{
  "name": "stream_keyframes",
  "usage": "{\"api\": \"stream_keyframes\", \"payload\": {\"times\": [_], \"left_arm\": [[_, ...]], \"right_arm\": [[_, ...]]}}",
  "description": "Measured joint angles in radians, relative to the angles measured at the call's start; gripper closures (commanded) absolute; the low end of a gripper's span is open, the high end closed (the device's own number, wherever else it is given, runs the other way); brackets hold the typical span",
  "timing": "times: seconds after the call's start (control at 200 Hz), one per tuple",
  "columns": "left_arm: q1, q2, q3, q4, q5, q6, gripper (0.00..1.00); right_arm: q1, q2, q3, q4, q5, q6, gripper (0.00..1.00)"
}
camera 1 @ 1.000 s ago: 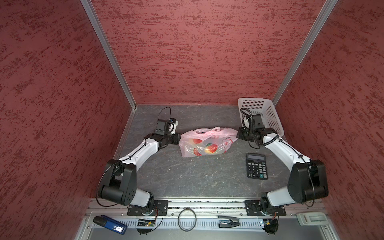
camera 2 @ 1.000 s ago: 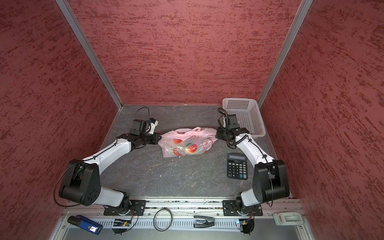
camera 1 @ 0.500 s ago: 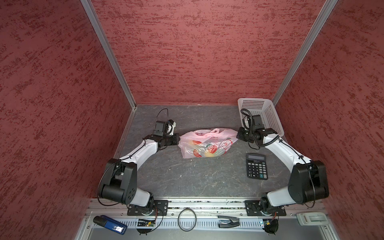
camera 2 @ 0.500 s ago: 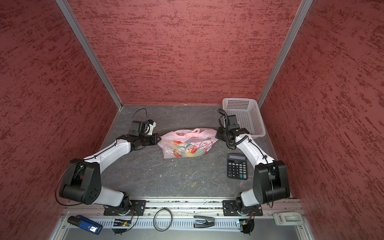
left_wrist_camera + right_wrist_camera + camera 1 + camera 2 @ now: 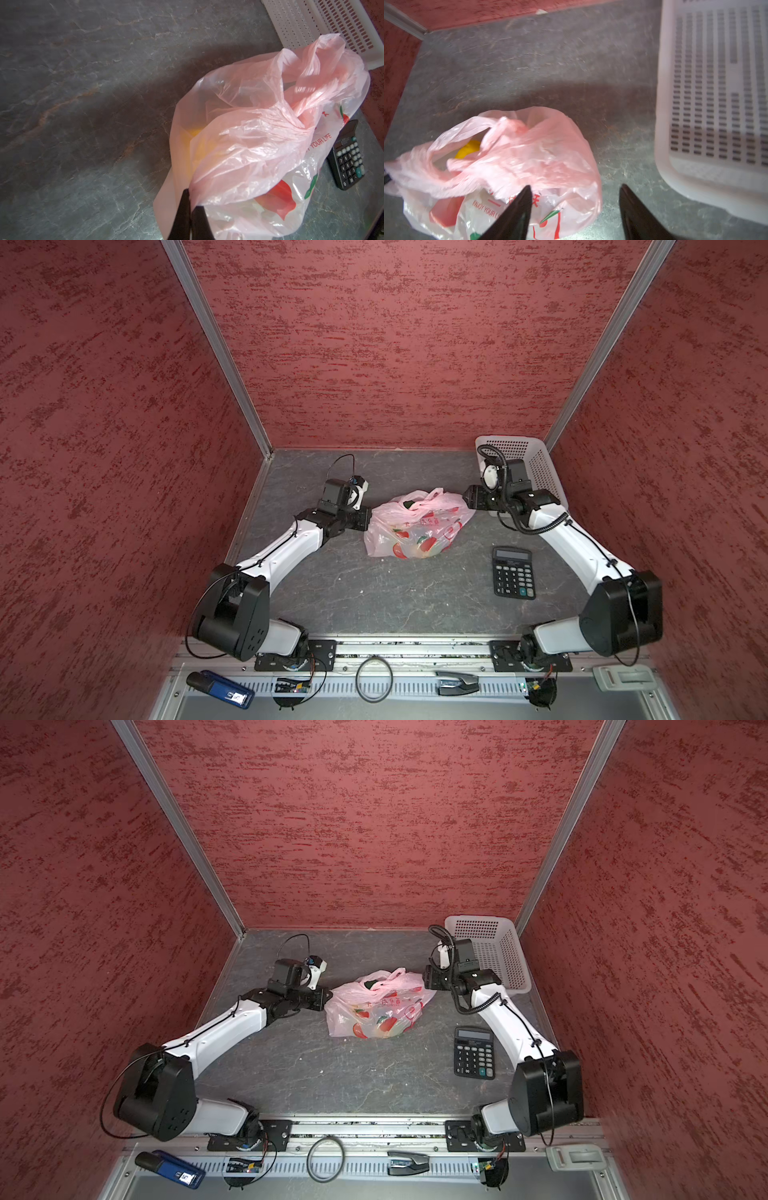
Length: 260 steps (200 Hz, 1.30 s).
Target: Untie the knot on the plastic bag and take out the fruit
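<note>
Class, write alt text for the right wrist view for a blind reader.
The open right gripper hovers beside a pink plastic bag on a grey table; yellow fruit shows through its mouth. A white basket stands nearby.

You're looking at a dark grey tabletop (image 5: 374, 593) with pale, stone-like veining. Three things lie directly on it. The pale pink plastic bag (image 5: 415, 526) sits slumped and crumpled near the middle, towards the back. The black calculator (image 5: 513, 572) lies flat, keys up, to the right of the bag and nearer the front, apart from it. The white perforated basket (image 5: 544, 472) stands in the far right corner.
</note>
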Motion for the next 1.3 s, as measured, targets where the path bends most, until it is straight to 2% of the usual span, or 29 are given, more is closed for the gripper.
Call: {"api": "stream_keyframes", "payload": {"times": [0.15, 0.351, 0.636, 0.827, 0.957, 1.057, 1.302], "left_arm": [[0.0, -0.002, 0.0, 0.008, -0.013, 0.01, 1.0], [0.0, -0.002, 0.011, 0.009, -0.024, 0.025, 1.0], [0.0, -0.002, 0.015, 0.012, -0.027, 0.027, 1.0], [0.0, -0.002, 0.015, 0.012, -0.027, 0.034, 1.0], [0.0, -0.001, 0.015, 0.012, -0.027, 0.038, 1.0], [0.0, 0.0, 0.015, 0.012, -0.027, 0.039, 1.0], [0.032, 0.001, 0.002, 0.016, -0.027, 0.043, 1.0]], "right_arm": [[0.079, -0.016, 0.042, 0.0, -0.013, -0.15, 0.08], [0.173, 0.045, 0.051, -0.006, -0.001, -0.306, 0.03], [0.266, 0.097, -0.005, 0.083, 0.229, -0.437, 0.02], [0.268, 0.154, -0.005, 0.147, 0.328, -0.49, 0.26], [0.267, 0.167, -0.005, 0.179, 0.357, -0.502, 0.7], [0.263, 0.168, -0.004, 0.185, 0.355, -0.5, 0.99], [0.203, 0.121, -0.003, 0.158, 0.282, -0.414, 1.0]]}}
